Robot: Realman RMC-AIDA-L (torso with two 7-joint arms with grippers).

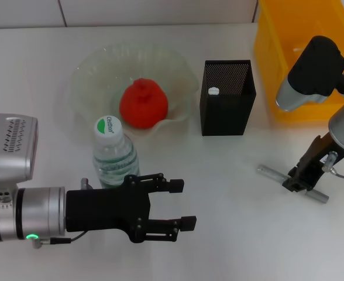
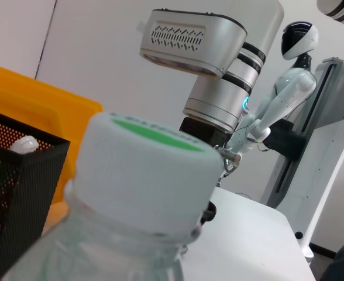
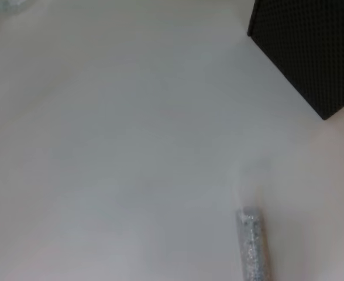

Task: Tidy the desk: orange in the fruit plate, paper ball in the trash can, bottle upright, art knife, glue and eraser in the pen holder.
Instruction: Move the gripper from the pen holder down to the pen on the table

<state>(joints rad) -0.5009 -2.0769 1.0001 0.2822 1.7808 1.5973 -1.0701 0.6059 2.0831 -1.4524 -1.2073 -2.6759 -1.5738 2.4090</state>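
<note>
The orange (image 1: 143, 104) lies in the fruit plate (image 1: 93, 67). In front of the plate the bottle (image 1: 114, 157) stands upright, its cap (image 2: 143, 170) close in the left wrist view. My left gripper (image 1: 178, 204) is open and holds nothing, just past the bottle near the table's front edge. The glue's white end (image 1: 213, 91) pokes up inside the pen holder (image 1: 227, 111). The art knife (image 1: 271, 173) lies flat on the table, with my right gripper (image 1: 296, 179) down over its middle. The trash can (image 1: 303, 58) is at the back right. Paper ball and eraser are out of view.
The table (image 1: 230, 234) is white with a wall behind it. Pen holder and trash can stand close together at the back right. In the right wrist view, the knife's end (image 3: 252, 249) lies a short way from the pen holder's corner (image 3: 318, 52).
</note>
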